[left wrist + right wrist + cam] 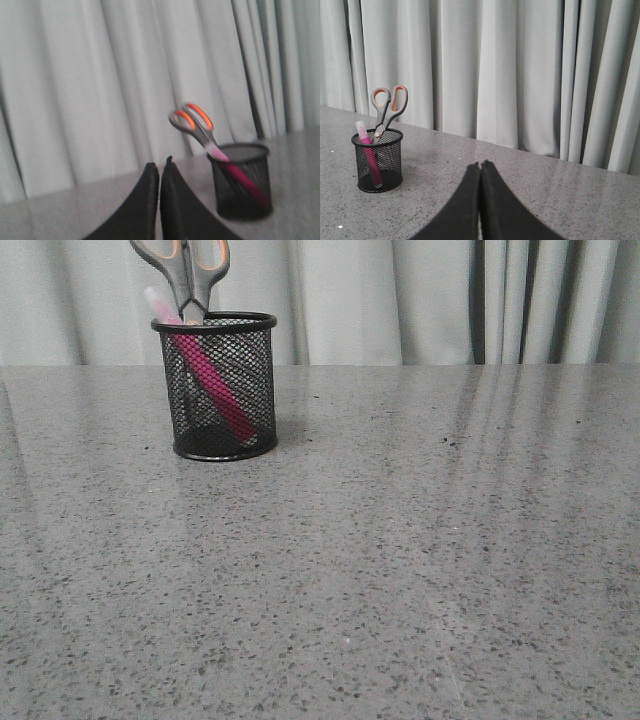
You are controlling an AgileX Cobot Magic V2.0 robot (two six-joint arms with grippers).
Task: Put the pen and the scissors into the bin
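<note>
The pen [213, 390] and scissors [187, 275] stand together inside the bin [216, 386] on the grey speckled table [400, 560], the pen leaning and the scissor handles rising above the rim. Well apart from the bin, the left gripper [160, 172] and right gripper [480, 170] are both closed with nothing between their fingers.

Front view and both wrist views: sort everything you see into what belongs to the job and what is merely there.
Belongs to the job:
- pen, standing slanted inside the bin
- scissors, blades down in the bin, handles sticking out above the rim
- bin, upright on the table

Merely there:
- table
- curtain behind it
- left gripper and right gripper, both shut on nothing
</note>
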